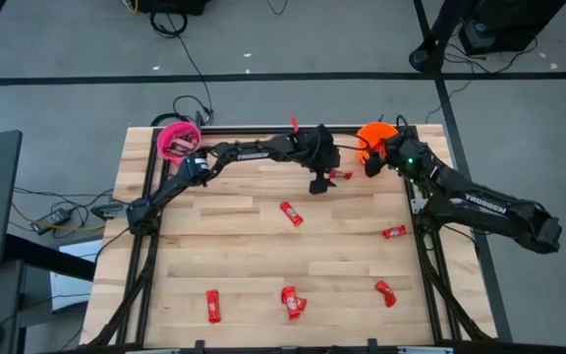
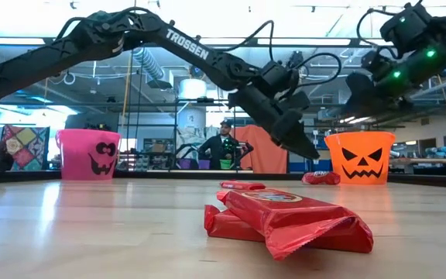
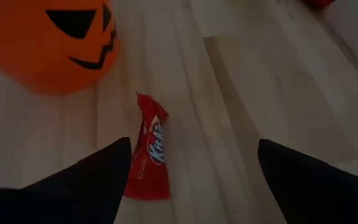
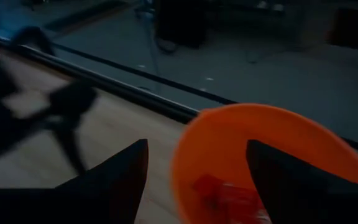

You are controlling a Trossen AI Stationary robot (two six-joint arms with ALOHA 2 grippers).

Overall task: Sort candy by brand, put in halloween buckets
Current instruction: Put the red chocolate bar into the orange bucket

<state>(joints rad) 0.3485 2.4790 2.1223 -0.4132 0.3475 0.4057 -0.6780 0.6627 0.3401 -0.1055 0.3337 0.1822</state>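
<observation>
At the far left corner of the worktop (image 1: 214, 251) stands the pink bucket (image 1: 177, 139), with something pale inside it that is too small to name. From that side the left arm reaches across the back edge, and the left pincer (image 1: 319, 183) hangs with its fingers apart just over a red candy bar (image 1: 340, 175) lying close to the orange bucket (image 1: 373, 138). Farther right, the right pincer (image 1: 373, 163) sits at that bucket's rim, fingers also apart and holding nothing.

The step in hand looks like two halves of the same job: the right arm seems to be at the drop, and the left is lined up for a pick. Next the left pincer needs to come down over the bar and shut across its narrow width. Other red bars are strewn over the middle and near edge of the worktop.

The right wrist view alone looks into the orange bucket, showing red wrappers at the bottom. The left wrist view alone shows the bar lying nearer one finger than midway. The low view shows the bucket faces and a person in the room behind.
</observation>
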